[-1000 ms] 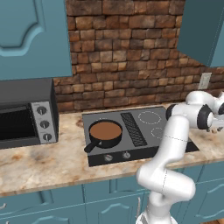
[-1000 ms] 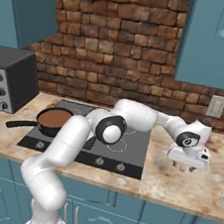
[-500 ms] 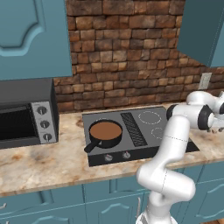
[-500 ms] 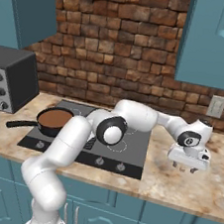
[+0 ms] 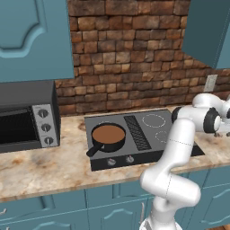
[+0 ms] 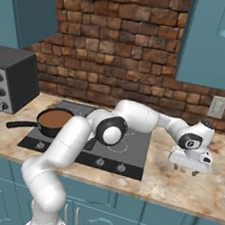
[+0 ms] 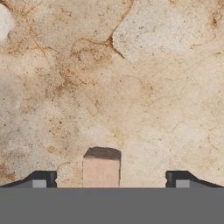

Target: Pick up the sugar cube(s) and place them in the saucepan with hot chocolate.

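Observation:
A pale pinkish sugar cube [image 7: 101,169] lies on the mottled beige counter, between the two dark fingertips [image 7: 42,179] of my gripper [image 7: 110,179]. The jaws stand wide open, one on each side of the cube, with clear gaps to it. In the right base view the gripper [image 6: 189,170] points down at the counter just right of the stove. The saucepan [image 5: 110,145] is a small black pan filled with brown hot chocolate. It sits on the front left burner, far to the left of the hand, with its rim [image 6: 49,129] and its short handle pointing left.
The black cooktop [image 6: 135,150] lies between the saucepan and the gripper. A dark toaster oven [image 5: 26,117] stands at the counter's left end. Behind are a brick wall and a wall outlet [image 6: 217,106]. Blue cabinets hang overhead.

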